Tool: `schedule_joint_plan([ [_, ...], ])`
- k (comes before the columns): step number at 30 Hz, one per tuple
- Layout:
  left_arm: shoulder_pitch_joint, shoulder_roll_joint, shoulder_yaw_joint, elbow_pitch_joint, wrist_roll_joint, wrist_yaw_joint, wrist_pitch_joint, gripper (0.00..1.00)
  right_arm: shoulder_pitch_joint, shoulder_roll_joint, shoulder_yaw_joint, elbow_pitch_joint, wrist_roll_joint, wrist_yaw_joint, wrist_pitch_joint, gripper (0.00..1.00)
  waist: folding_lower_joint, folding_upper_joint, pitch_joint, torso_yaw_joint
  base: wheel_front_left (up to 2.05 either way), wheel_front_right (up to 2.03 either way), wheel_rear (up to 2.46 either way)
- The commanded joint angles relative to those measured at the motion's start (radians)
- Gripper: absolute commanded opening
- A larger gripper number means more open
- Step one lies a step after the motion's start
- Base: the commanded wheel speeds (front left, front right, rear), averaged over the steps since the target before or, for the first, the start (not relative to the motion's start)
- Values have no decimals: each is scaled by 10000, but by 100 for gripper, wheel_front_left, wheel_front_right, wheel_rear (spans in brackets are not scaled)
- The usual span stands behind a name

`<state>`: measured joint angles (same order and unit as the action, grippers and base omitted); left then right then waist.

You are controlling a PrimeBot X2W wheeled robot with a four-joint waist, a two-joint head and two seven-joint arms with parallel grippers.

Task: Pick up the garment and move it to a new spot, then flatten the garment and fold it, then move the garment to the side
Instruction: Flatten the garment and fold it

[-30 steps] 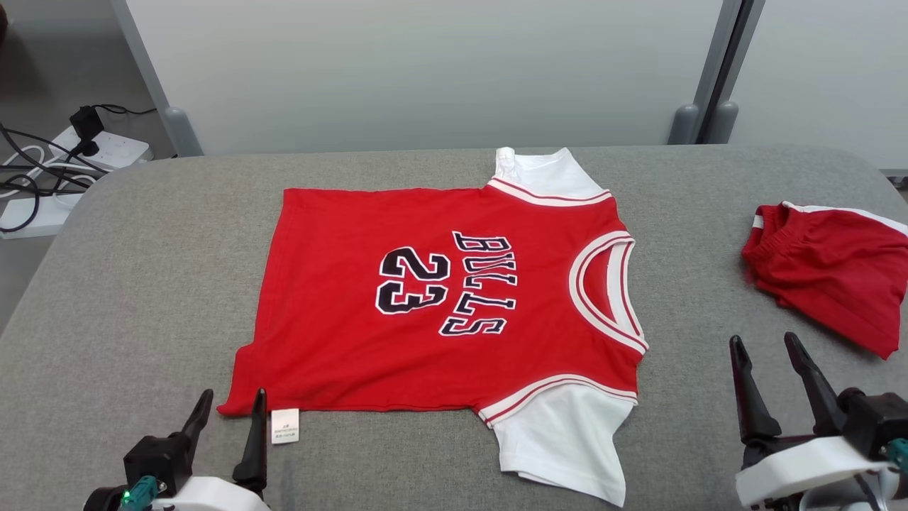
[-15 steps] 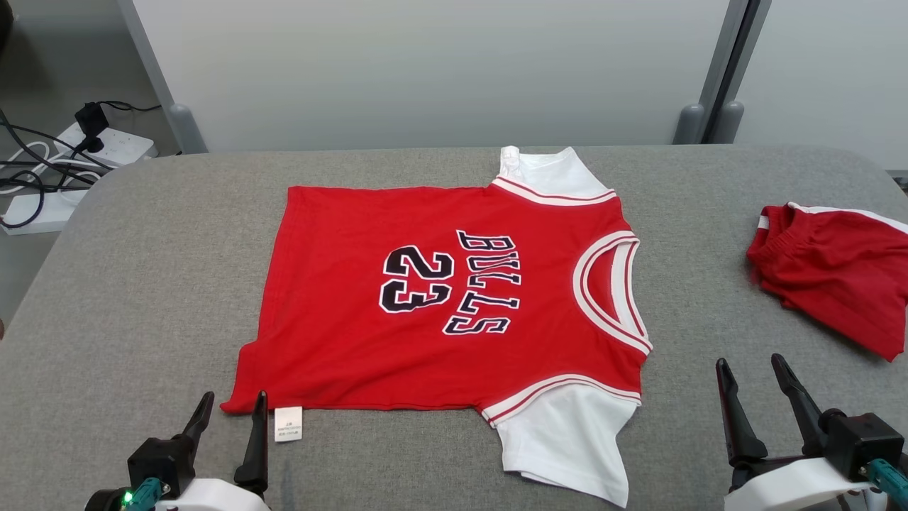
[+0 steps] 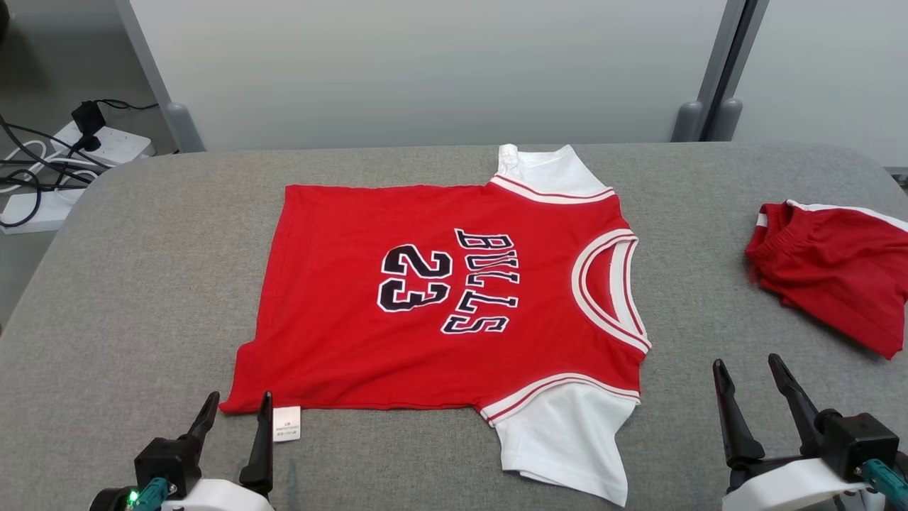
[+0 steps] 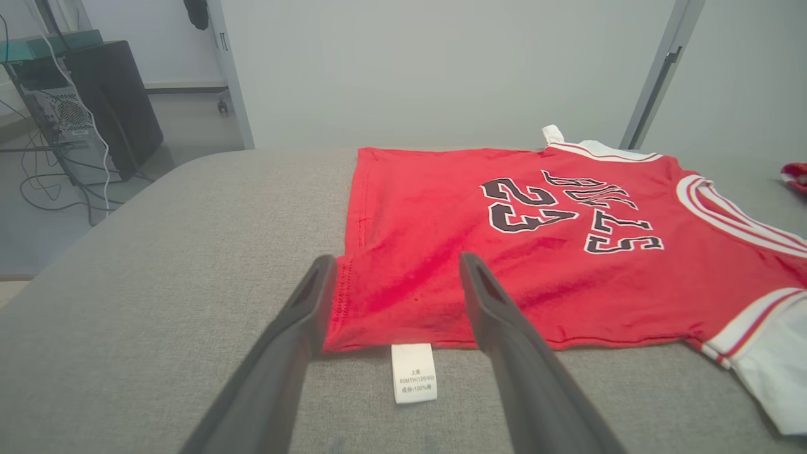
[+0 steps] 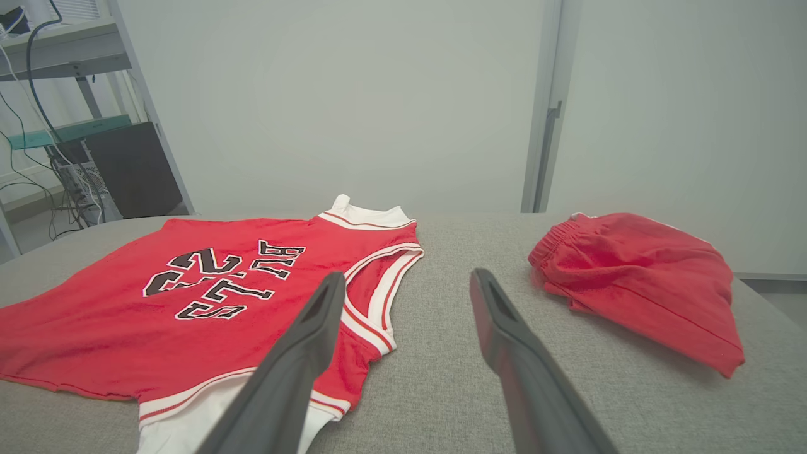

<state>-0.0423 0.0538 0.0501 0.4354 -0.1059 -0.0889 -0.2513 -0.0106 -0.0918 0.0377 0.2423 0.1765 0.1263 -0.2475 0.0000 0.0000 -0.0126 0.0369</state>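
- Garment (image 3: 440, 298) (red jersey, white sleeves, print side up) lies flat mid-tabletop (image 3: 142, 284). The neck points to the right edge and the hem to the left edge.
- One white sleeve lies toward the far edge, the other toward the near edge.
- The jersey has the same lay as a second ago. The small offset in the head view is camera drift, not cloth motion.
- Left gripper (image 3: 240, 397): jaws wide apart, holding nothing. It sits at the near edge and has barely shifted over the last second.
- In the left wrist view its fingers straddle the hem's near corner. I cannot tell whether they touch the cloth.
- White care label (image 3: 286, 424) sticks out from that hem corner onto the tabletop, just beside the left gripper's right finger.
- Right gripper (image 3: 745, 362): jaws wide apart, empty. It has pulled back toward the near edge since a second ago, most of that in the first half.
- It now sits over bare tabletop between the near sleeve and the red shorts (image 3: 837, 284), touching neither.
- The shorts are bunched at the right edge, well apart from the jersey and unchanged.
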Motion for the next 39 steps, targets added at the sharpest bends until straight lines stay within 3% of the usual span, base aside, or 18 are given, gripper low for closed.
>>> schedule_joint_plan([
  [1, -175, 134, 365, -203, 93, -104, -105, 100, -194, -50, 198, -248, -72, 44, -143, 100, 0, 0, -4, 2, 0, 0, 0],
  [6, -149, 109, 434, -127, 145, -145, -105, 100, -137, -76, 344, 11, 13, 44, -143, 100, 0, 0, 25, 41, 0, 0, 0],
  [20, -134, 44, 444, 81, 203, -241, -105, 100, 243, -439, 3042, 1682, 1832, 44, 276, 100, 0, 0, 148, 176, 0, 0, 0],
  [39, -377, -19, 244, 192, 187, -292, -105, 100, -788, -464, 4213, 3554, 3112, 44, 16, 100, 0, 0, 605, 657, 0, 0, 0],
])
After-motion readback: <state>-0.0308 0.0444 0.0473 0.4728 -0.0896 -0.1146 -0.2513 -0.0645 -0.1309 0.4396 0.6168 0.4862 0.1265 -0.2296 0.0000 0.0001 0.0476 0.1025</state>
